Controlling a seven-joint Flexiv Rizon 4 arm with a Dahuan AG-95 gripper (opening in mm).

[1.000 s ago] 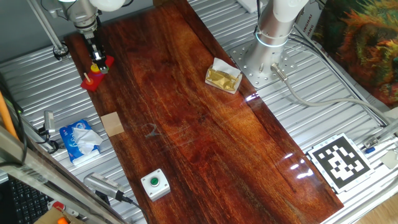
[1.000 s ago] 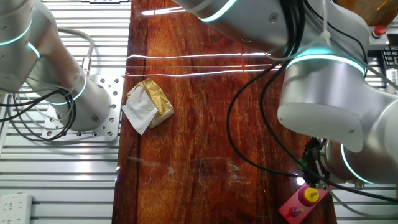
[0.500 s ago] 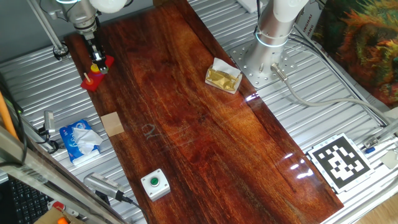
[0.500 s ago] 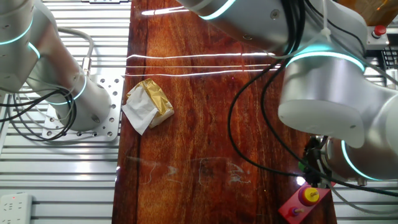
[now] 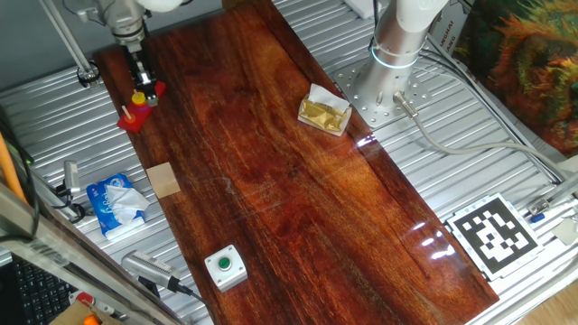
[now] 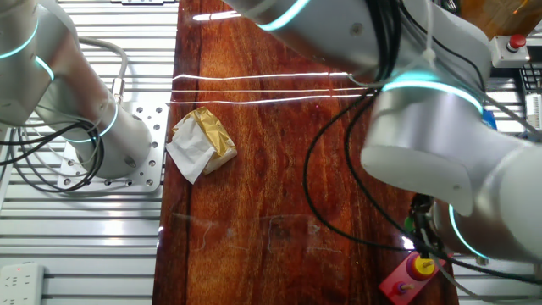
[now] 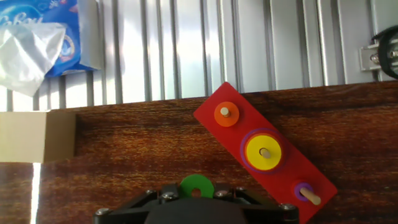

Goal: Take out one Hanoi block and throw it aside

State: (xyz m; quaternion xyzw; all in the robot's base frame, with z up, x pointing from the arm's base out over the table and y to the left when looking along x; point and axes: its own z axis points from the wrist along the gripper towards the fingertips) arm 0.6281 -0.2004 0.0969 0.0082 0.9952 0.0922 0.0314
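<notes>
Glossy wood, ribbed metal

Your worktop (image 5: 298, 199) is polished, reflective wood between ribbed metal panels (image 5: 470, 171); the red peg board (image 7: 264, 152) looks smooth, matt plastic.

You have one green ring (image 7: 197, 186) and one red base (image 7: 217, 111) with three pegs. You also have one tissue pack (image 7: 38, 38), one wooden block (image 7: 36, 136) and one button box (image 5: 224, 266).
</notes>
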